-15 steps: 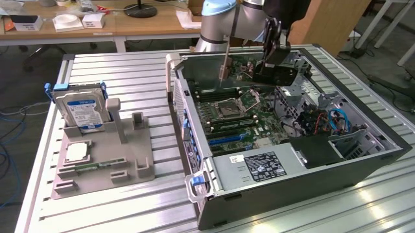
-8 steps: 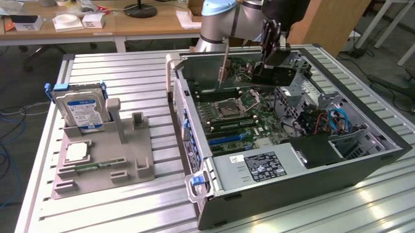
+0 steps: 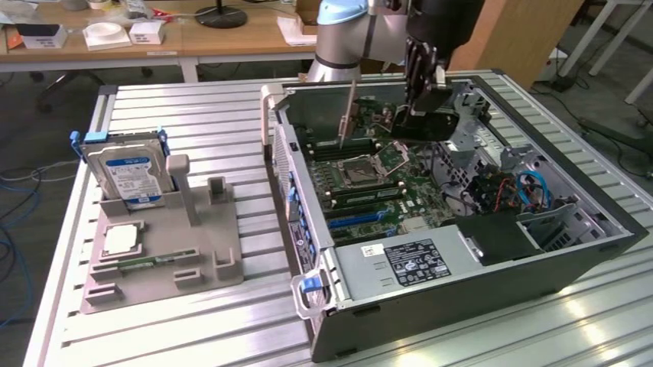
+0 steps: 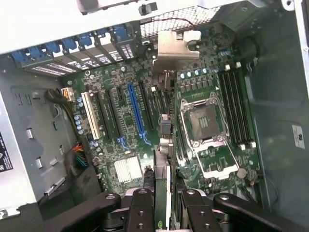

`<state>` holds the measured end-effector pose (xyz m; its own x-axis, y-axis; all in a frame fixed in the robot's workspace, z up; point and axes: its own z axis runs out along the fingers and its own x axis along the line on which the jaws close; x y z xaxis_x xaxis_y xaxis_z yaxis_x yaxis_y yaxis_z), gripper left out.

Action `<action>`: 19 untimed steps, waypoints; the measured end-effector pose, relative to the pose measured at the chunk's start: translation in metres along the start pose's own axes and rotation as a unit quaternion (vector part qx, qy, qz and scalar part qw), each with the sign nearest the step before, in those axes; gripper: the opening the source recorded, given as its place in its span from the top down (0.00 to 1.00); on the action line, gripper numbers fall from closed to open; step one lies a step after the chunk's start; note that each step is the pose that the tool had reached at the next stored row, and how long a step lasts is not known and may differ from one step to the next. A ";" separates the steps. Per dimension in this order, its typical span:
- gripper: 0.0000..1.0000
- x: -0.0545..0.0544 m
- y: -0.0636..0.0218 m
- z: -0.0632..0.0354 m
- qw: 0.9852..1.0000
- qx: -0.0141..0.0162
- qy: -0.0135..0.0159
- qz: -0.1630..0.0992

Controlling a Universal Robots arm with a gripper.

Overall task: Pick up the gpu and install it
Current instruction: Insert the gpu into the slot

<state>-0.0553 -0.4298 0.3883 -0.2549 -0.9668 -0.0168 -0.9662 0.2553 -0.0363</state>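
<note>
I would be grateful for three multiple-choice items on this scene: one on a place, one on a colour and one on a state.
1. Where is the hard drive?
A. in the case
B. in the grey holder
C. in the gripper

2. What colour is the longest card slot?
A. blue
B. red
C. yellow

3. What is the gripper doing?
A. open over the holder
B. shut on the gpu
C. shut on the hard drive

Key:
1. B: the hard drive stands in the holder, to the exterior view's left of the case.
2. A: the slot is blue.
3. B: the gripper clamps the gpu above the motherboard.
</note>
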 end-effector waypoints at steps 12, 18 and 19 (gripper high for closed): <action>0.74 0.001 0.0035 0.0131 0.998 -0.007 0.000 -0.056; 0.74 0.001 0.0037 0.0199 0.995 -0.011 -0.001 -0.097; 0.74 0.001 0.0038 0.0211 0.994 -0.012 -0.001 -0.105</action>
<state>-0.0585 -0.4300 0.3671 -0.0469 -0.9988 -0.0135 -0.9988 0.0471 -0.0156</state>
